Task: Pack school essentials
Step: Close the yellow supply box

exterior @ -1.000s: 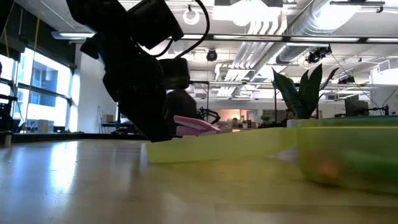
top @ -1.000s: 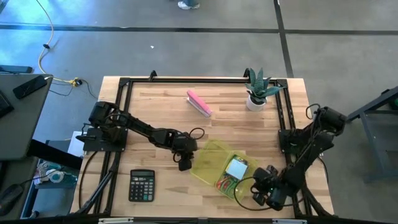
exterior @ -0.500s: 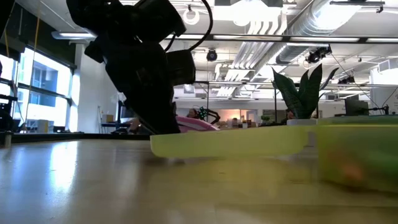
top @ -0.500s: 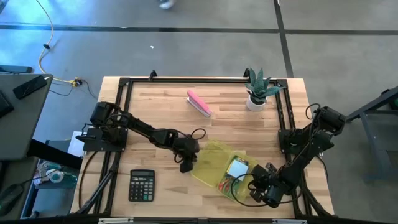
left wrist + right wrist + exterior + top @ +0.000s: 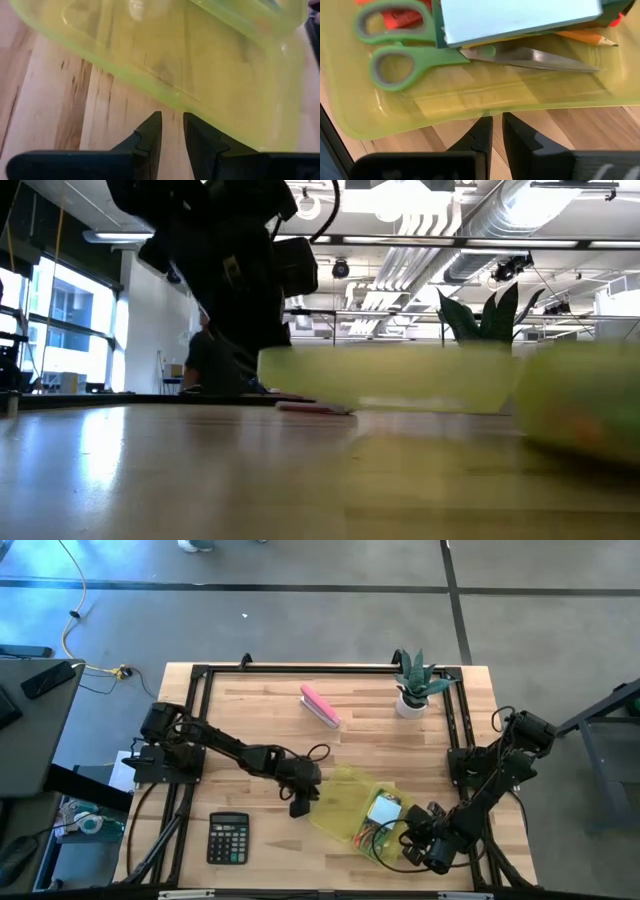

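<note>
A translucent yellow-green case lies open at the table's near right. Its base (image 5: 378,828) holds the school essentials: green-handled scissors (image 5: 395,55), a light blue note pad (image 5: 520,17), a pencil (image 5: 585,37) and orange-red pens (image 5: 400,17). The lid (image 5: 335,802) spreads to the base's left, and its free edge is raised off the wood (image 5: 390,375). My left gripper (image 5: 300,804) holds that edge. My right gripper (image 5: 408,842) is shut at the base's near rim. My left gripper pinches the lid's free edge (image 5: 170,100) between its two fingertips. It comes slanting down from the table's left. That edge hangs clear of the table while the lid's other side stays joined to the base. My right gripper has the base's near rim (image 5: 490,111) between its fingertips, only at their free ends. It comes slanting down from the near right. The base is tilted, its hinged side off the table.
A black calculator (image 5: 227,838) lies near the front edge to the left. A pink oblong block (image 5: 320,706) lies at the far middle, and a potted plant (image 5: 415,685) stands at the far right. Bare wood lies between them.
My left gripper has risen a little and tipped upward with the lid's edge. That edge has lifted off the table and swung toward the base, and the hinged side has risen too. The case has slid slightly.
</note>
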`<state>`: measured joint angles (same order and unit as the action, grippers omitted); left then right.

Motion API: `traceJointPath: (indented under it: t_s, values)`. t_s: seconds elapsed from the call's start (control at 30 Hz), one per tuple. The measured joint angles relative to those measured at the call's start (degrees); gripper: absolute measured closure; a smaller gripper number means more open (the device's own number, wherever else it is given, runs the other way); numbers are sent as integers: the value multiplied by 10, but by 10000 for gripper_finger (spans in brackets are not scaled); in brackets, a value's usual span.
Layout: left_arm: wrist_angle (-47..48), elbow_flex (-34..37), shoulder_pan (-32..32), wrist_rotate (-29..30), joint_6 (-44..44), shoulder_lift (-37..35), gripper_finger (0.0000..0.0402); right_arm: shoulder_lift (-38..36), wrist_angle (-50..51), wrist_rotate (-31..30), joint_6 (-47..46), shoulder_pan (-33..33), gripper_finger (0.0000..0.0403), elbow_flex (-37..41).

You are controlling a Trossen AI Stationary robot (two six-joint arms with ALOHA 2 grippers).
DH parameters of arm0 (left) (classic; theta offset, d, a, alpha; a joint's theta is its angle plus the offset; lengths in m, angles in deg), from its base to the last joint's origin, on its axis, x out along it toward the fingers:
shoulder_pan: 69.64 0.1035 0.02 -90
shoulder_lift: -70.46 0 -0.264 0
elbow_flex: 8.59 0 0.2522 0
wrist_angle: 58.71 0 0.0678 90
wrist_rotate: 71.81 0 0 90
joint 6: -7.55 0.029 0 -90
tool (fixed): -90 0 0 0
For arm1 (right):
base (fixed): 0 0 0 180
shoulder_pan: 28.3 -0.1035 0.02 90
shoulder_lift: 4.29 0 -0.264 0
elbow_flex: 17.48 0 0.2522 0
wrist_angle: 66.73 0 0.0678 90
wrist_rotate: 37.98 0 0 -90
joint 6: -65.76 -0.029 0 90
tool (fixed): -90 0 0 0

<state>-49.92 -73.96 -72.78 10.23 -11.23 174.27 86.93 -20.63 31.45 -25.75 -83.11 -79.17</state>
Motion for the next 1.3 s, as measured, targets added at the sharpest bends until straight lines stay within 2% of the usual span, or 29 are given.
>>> traceJointPath:
  t_s: [0.53, 1.3]
  values:
    - [-2, -1, -4, 1, 28, -38, 345, 0, 11, 28, -15, 1, 369, 0]
    - [-130, -4, -26, -4, 29, -44, 348, 0, 18, 31, -15, 3, 368, 0]
